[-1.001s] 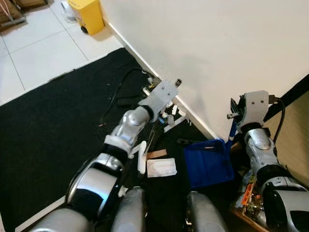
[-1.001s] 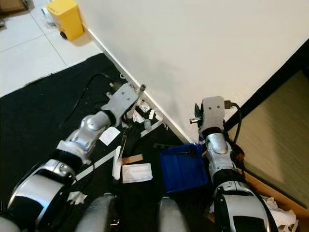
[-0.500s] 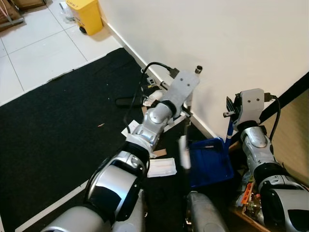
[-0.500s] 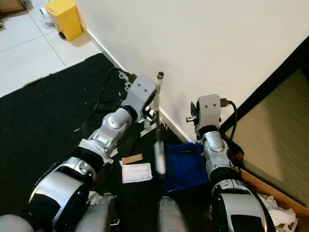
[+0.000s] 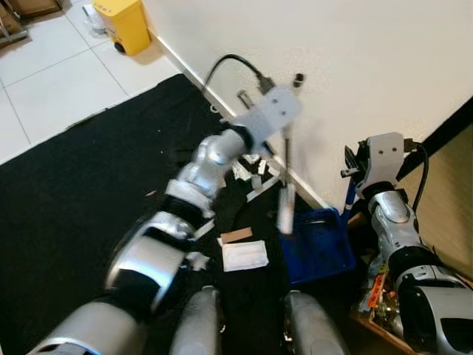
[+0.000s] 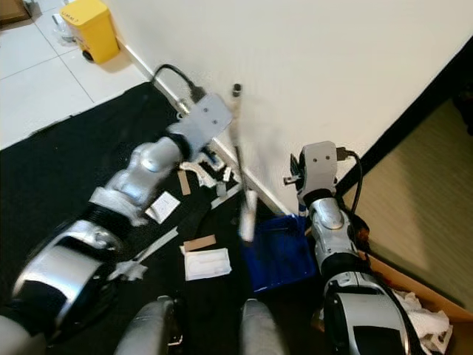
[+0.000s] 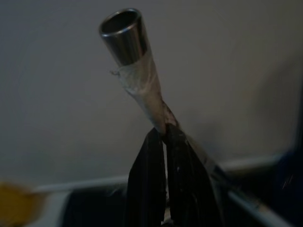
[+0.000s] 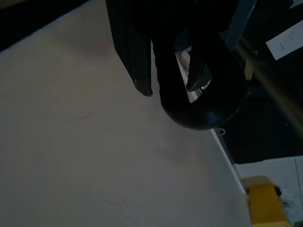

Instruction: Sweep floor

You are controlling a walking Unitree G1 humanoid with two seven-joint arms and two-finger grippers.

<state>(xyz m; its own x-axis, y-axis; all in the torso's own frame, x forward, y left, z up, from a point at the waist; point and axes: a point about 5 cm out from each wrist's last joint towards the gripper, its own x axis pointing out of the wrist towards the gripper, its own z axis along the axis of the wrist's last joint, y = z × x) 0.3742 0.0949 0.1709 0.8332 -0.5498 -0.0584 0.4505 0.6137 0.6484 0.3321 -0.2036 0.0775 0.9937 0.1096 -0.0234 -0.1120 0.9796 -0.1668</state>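
Several white paper scraps (image 5: 244, 255) lay unswept on the black carpet (image 5: 81, 185). Left claw (image 7: 163, 142) clamped the metal-tipped broom handle (image 5: 287, 166); right claw (image 8: 170, 71) gripped the blue plastic dustpan (image 5: 319, 244), seemingly empty.

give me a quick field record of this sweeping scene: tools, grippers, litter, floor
left gripper: shut on the thin metal broom handle, held near its top end, close to the white wall
right gripper: shut on the dark rounded dustpan handle end
blue plastic dustpan: on the floor by the wall's base
litter: white paper packet, brown cardboard scrap, small white scraps
floor: black carpet, white tiles beyond
also: yellow bin by the wall
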